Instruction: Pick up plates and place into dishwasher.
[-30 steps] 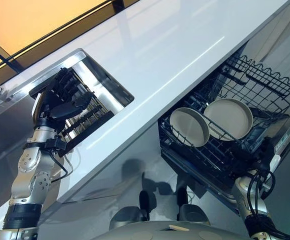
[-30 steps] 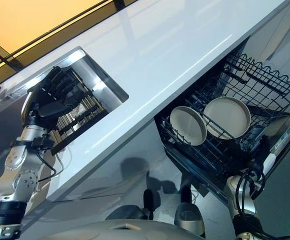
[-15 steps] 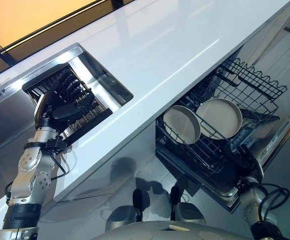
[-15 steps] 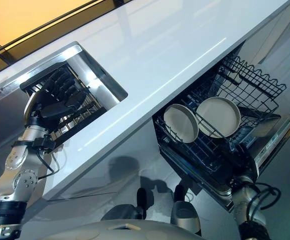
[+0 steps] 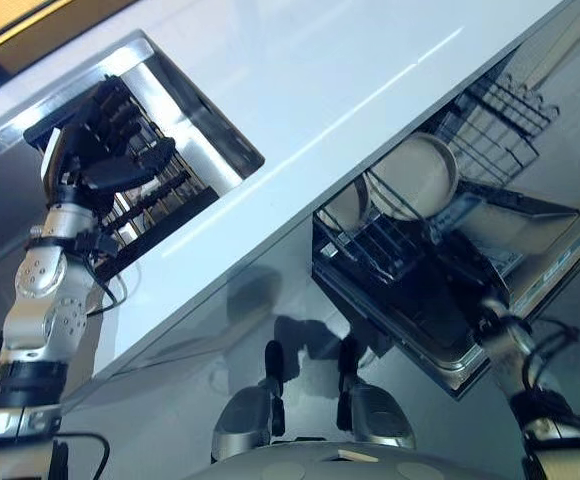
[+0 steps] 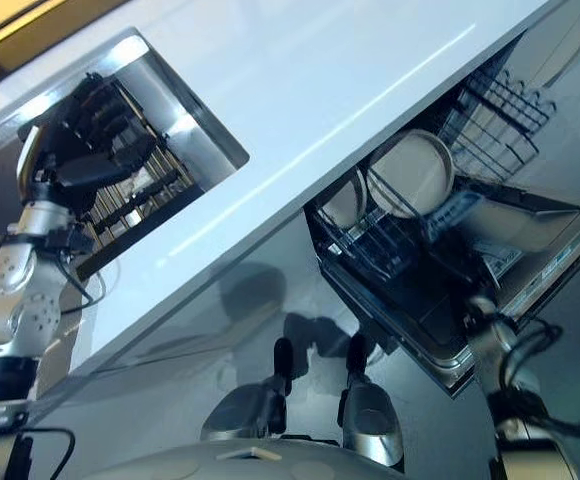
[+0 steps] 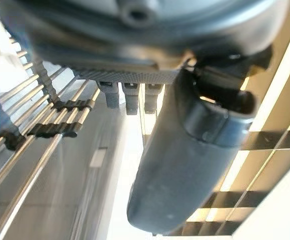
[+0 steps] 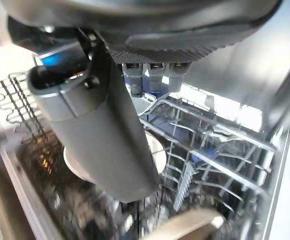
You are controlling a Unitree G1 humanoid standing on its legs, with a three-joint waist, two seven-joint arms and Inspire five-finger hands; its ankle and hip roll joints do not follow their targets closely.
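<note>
Two beige plates stand on edge in the dishwasher's lower rack (image 5: 490,110): a large plate (image 5: 422,175) and a smaller plate (image 5: 348,203) to its left. My right hand (image 5: 482,298) hangs low at the front of the rack, over the lowered door (image 5: 535,245). Its thumb (image 8: 102,130) is out, it holds nothing, and a plate (image 8: 156,150) shows past it. My left hand (image 5: 95,150) hovers over the sink (image 5: 210,135) with relaxed fingers and nothing in it. Its thumb (image 7: 185,165) shows above the sink's metal rack (image 7: 35,115).
A long white counter (image 5: 300,60) runs between the sink and the dishwasher. A dark wire rack (image 5: 155,205) lies in the sink under my left hand. The dishwasher's wire tines stick up at the far right.
The whole picture has shifted, so the camera moved. My left hand stays over the sink rack. My right hand has moved and turned at the front of the dishwasher rack.
</note>
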